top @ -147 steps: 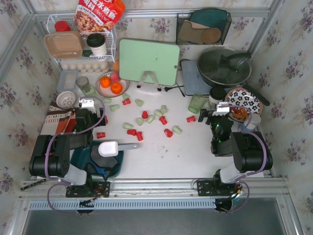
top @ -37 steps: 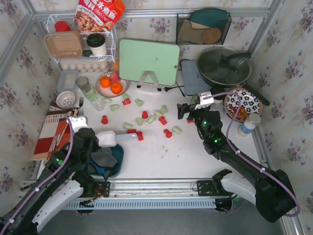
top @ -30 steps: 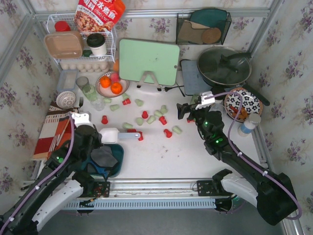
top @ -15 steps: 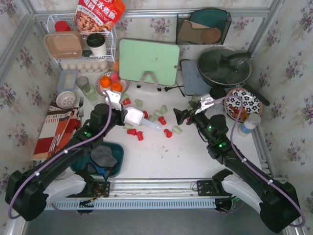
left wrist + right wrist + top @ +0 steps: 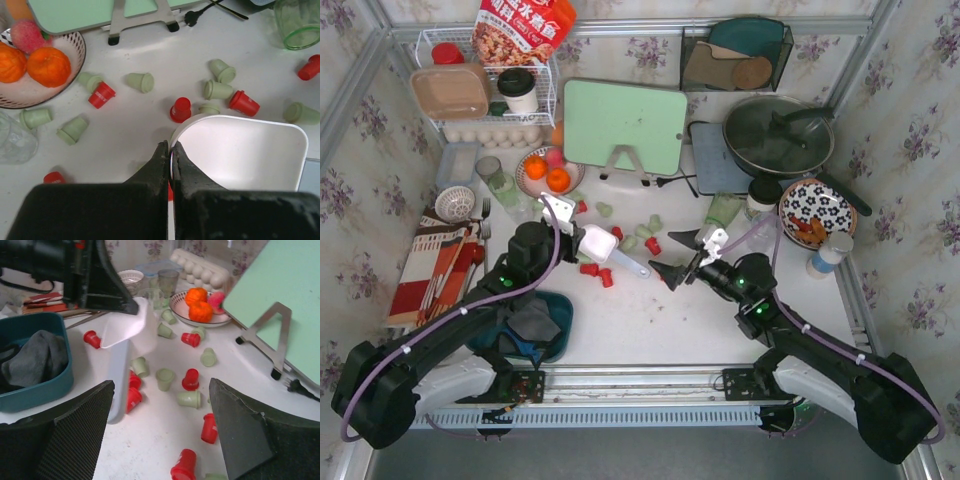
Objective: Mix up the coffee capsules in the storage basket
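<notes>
My left arm (image 5: 470, 310) half hides the teal storage basket (image 5: 563, 322); red/mint coffee capsules (image 5: 653, 245) lie mid-frame. Left gripper (image 5: 170, 147) pinches a white scoop (image 5: 240, 160), right gripper (image 5: 161, 390) gapes wide.

Capsules (image 5: 180, 109) lie scattered across the middle of the table (image 5: 650, 320). We note the basket (image 5: 35, 385) at the near left edge, in front and left of the scatter, with a cloth (image 5: 35, 357) inside it. The scoop (image 5: 240, 155) sits over the left part of the scatter, behind and right of the basket. The fruit bowl (image 5: 35, 95) stands behind-left of the capsules and the board (image 5: 623, 125) directly behind them. The pan (image 5: 778, 135) is far right, with a plate (image 5: 820, 205) just in front of it.
</notes>
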Motion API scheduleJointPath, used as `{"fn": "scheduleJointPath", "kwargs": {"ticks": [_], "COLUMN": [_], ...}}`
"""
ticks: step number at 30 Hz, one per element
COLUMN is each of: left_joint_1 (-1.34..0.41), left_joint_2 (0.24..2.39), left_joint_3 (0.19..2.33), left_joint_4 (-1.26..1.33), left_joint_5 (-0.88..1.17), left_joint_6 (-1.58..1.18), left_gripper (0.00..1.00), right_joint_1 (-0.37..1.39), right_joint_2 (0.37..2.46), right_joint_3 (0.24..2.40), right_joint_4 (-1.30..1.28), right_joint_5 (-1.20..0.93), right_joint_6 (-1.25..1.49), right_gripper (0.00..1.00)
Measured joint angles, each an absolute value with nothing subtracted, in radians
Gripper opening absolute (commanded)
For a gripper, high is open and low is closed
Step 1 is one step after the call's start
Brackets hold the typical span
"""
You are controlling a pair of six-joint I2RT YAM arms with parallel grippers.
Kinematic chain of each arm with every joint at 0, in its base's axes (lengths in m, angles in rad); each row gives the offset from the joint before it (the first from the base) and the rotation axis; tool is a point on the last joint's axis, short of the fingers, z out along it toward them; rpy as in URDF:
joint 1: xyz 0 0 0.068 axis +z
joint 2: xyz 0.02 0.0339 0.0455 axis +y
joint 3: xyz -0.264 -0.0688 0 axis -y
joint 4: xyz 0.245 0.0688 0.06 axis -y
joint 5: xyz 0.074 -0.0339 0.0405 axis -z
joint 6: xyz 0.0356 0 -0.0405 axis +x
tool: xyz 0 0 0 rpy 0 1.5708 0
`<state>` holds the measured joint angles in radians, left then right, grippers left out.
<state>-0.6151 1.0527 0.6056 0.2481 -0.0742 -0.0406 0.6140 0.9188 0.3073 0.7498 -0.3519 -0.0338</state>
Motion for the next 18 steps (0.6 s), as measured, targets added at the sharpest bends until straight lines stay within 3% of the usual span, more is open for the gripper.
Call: {"fn": "scheduleJointPath", "kwargs": {"ticks": [7, 18], "left_joint_1": [-0.627, -0.66], "left_joint_2": [1.066, 1.048], "left_joint_3": [0.595, 0.572], "left_joint_4": [0.289, 0.345], "left_joint_5": [-0.09, -0.072], "left_joint_6": [-0.014, 0.043], "left_gripper": [0.0, 0.0], "right_joint_1": [0.695, 0.808], "right_joint_2": [0.954, 1.139], "right_joint_3": [0.318, 0.45], "right_joint_4": [0.763, 0.629], "right_joint_5": [-0.372, -0.213], "right_joint_6": [-0.116, -0.199], "right_gripper": [0.83, 0.74]}}
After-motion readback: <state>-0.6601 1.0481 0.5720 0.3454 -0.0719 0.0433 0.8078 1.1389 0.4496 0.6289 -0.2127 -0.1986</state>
